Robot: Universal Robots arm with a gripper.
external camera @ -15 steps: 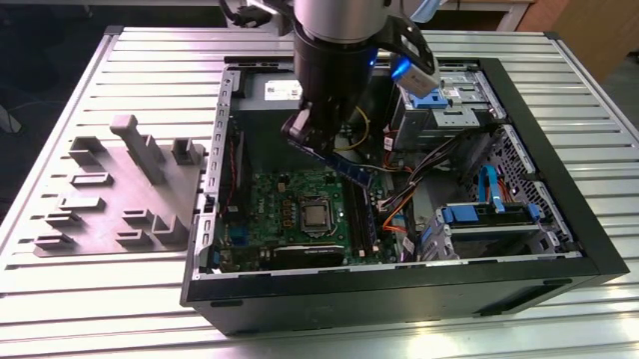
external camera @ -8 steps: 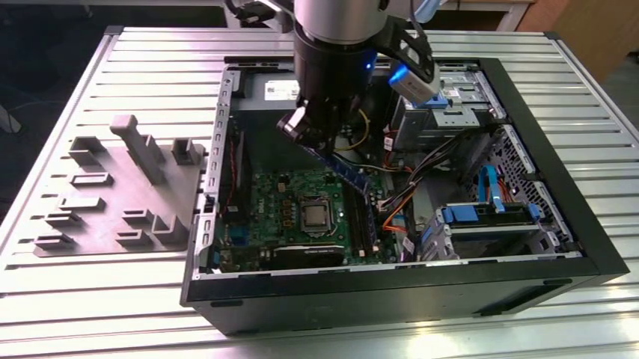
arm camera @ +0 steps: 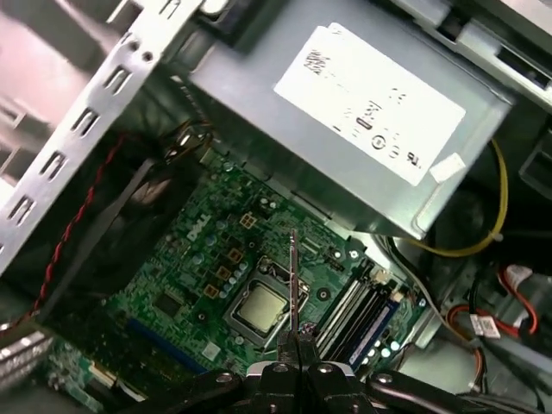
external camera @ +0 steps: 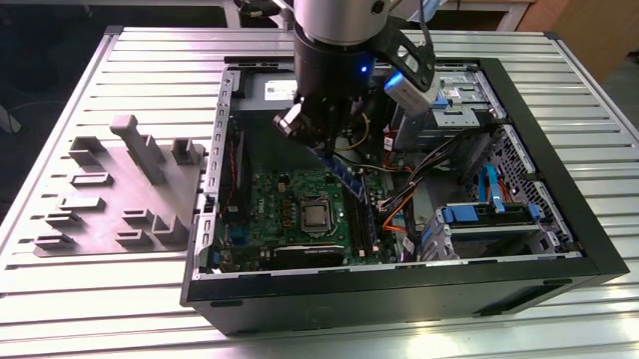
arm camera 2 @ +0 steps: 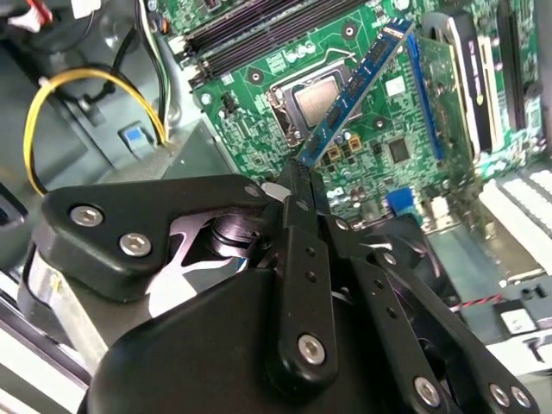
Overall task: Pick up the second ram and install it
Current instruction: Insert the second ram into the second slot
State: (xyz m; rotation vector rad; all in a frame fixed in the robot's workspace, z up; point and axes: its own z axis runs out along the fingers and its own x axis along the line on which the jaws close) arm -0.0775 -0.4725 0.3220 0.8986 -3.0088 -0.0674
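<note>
My gripper (external camera: 325,148) is shut on one end of the second ram (external camera: 346,176), a narrow blue circuit strip. It hangs tilted inside the open computer case, above the green motherboard (external camera: 284,213) and near the processor socket (external camera: 314,215). In the second wrist view the fingers (arm camera 2: 298,194) pinch the ram (arm camera 2: 358,86), which points out over the board. The first wrist view has the ram (arm camera: 293,276) edge-on as a thin line rising from the gripper (arm camera: 296,343), beside the long black memory slots (arm camera: 358,315). One of those slots looks blue.
The grey power-supply box (arm camera: 345,147) sits close to the slots, with yellow cables (arm camera 2: 52,95) beside it. Drive bays with bright blue latches (external camera: 489,213) fill the case's side at the exterior view's right. A grey fixture plate (external camera: 120,187) lies on the table at that view's left.
</note>
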